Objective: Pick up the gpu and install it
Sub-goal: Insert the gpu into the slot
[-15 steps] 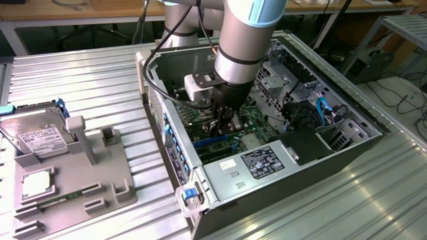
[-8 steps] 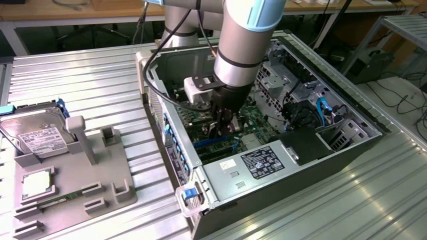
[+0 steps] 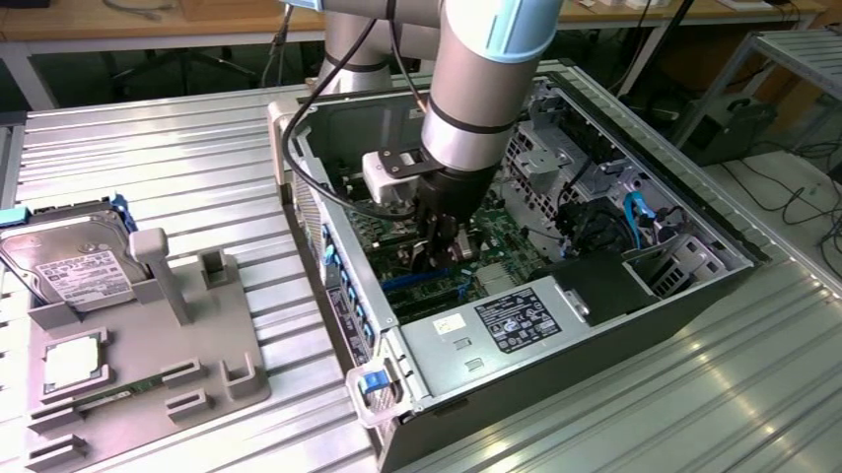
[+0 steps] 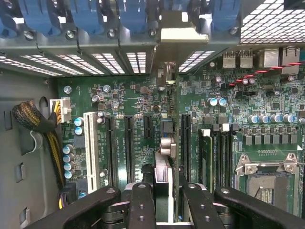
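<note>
Inside the open computer case (image 3: pixel 394 325), my gripper (image 3: pixel 439 248) hangs low over the green motherboard (image 3: pixel 494 236). In the wrist view the gripper (image 4: pixel 167 202) is shut on the gpu (image 4: pixel 163 174), a thin card seen edge-on between the two black fingers (image 4: pixel 142 205). The card stands upright along the row of black expansion slots (image 4: pixel 128 143), close above the board. Its silver bracket (image 4: pixel 177 33) reaches the case's rear slot openings. Whether its edge sits in a slot I cannot tell.
Blue slot clips (image 4: pixel 131 14) line the case's rear wall. A CPU socket (image 4: pixel 269 176), memory slots (image 4: pixel 214 152) and a braided cable bundle (image 4: pixel 33 119) flank the card. Outside, a grey fixture (image 3: pixel 158 335) carries a hard drive (image 3: pixel 66 261). The power supply (image 3: pixel 507 325) fills the case's near corner.
</note>
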Tool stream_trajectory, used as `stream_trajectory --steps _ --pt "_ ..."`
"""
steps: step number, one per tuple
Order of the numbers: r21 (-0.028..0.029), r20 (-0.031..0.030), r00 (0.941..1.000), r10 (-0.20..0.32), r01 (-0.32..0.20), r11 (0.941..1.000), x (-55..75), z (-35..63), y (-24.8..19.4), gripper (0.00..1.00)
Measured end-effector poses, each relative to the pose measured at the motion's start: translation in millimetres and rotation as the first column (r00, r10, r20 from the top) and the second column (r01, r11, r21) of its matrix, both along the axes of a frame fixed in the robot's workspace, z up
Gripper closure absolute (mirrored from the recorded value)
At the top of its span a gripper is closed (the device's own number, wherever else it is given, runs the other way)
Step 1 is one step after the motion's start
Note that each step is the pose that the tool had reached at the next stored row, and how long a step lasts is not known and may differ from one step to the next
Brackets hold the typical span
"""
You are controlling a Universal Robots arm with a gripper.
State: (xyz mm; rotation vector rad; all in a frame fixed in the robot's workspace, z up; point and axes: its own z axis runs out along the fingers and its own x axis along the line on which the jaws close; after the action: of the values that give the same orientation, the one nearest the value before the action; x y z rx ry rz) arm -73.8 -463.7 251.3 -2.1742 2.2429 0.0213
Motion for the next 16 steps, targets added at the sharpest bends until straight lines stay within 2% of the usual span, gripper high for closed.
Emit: stream_trajectory --steps 16 --pt "-0.0001 0.0000 1.0000 -0.001 0.001 1.0000 -3.3 -3.9 0.1 0.72"
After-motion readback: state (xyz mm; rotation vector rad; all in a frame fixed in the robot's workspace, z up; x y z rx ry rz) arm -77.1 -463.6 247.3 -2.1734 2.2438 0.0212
